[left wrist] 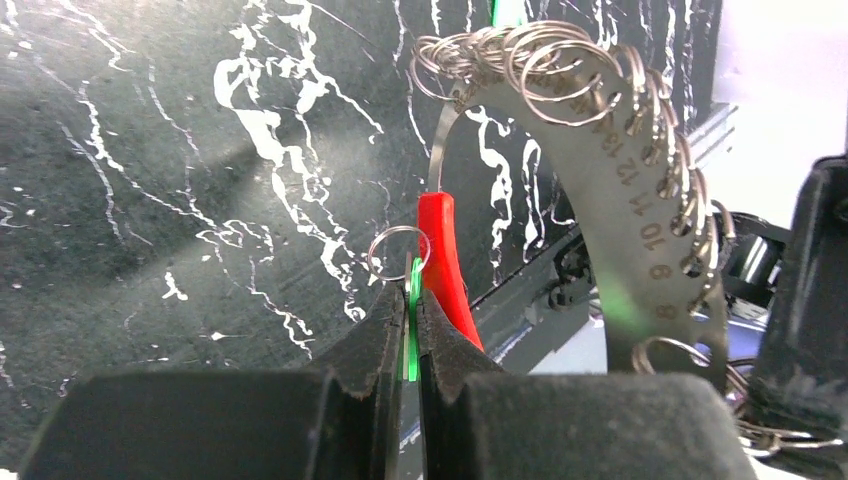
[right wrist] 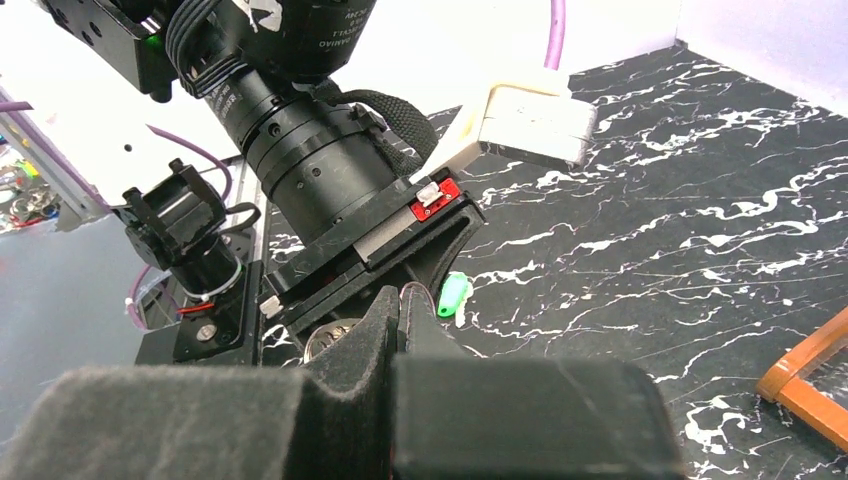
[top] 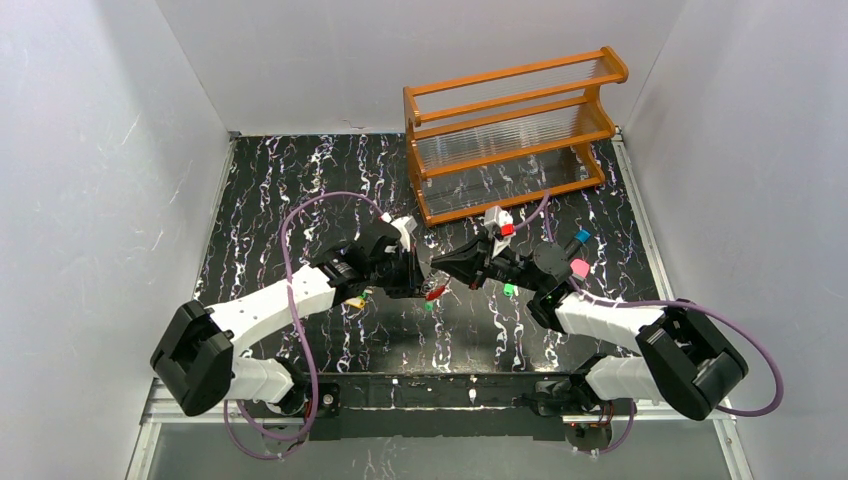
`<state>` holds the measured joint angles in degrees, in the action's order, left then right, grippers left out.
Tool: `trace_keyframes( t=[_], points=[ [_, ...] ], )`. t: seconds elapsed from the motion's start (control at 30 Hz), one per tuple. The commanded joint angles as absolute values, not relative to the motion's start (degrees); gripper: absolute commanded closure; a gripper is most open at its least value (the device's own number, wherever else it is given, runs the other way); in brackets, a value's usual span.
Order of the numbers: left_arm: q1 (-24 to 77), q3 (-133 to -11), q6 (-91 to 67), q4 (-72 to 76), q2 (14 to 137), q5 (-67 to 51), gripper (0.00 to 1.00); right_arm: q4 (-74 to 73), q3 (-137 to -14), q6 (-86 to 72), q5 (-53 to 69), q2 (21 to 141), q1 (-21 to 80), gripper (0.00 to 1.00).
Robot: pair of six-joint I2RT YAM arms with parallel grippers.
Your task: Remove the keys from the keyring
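The keyring [left wrist: 610, 170] is a curved silvery band with stamped numbers, many small wire rings and a short red segment [left wrist: 441, 262]. It is held up between both arms over the table's middle [top: 437, 291]. My left gripper [left wrist: 410, 300] is shut on a thin green key head [left wrist: 411, 330], whose small wire ring [left wrist: 397, 252] pokes out above the fingertips. My right gripper [right wrist: 400, 300] is shut, with silvery rings [right wrist: 328, 341] just beside its tips; it seems to pinch the keyring's other end. A green key [right wrist: 453, 295] shows just past those tips. The grippers [top: 418, 277] [top: 447, 272] nearly touch.
The orange wooden rack [top: 510, 130] stands at the back right, and its corner shows in the right wrist view [right wrist: 805, 385]. A yellow key [top: 355, 301] lies by the left arm and a green one [top: 509, 289] by the right arm. Blue [top: 582, 237] and pink [top: 579, 267] tags lie further right.
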<state>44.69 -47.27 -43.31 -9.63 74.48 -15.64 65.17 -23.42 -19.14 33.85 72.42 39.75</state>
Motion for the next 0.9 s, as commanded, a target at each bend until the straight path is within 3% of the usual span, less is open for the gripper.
trace_keyframes(
  t=[0.0,0.23,0.57,0.87],
  points=[
    [45.2,-47.8,-41.4,-12.7,72.8,-9.1,1.0,66.5,-22.6,-15.1,31.7,69.6,39.5,0.99],
    [45.1,-47.5,-38.3,-20.4,69.5,6.4,1.0,50.5,-23.0,-6.7,26.5,64.3,39.3,0.99],
    [45.1,-36.5,-44.3,-5.3,72.7,6.3,0.99,39.6,-23.9,-2.6,18.6,61.6,39.3,0.99],
    [43.0,-30.5,-46.0,-1.7,69.4,9.4,0.57,38.5,-25.1,-2.4,19.0,64.4,39.3,0.99]
  ],
)
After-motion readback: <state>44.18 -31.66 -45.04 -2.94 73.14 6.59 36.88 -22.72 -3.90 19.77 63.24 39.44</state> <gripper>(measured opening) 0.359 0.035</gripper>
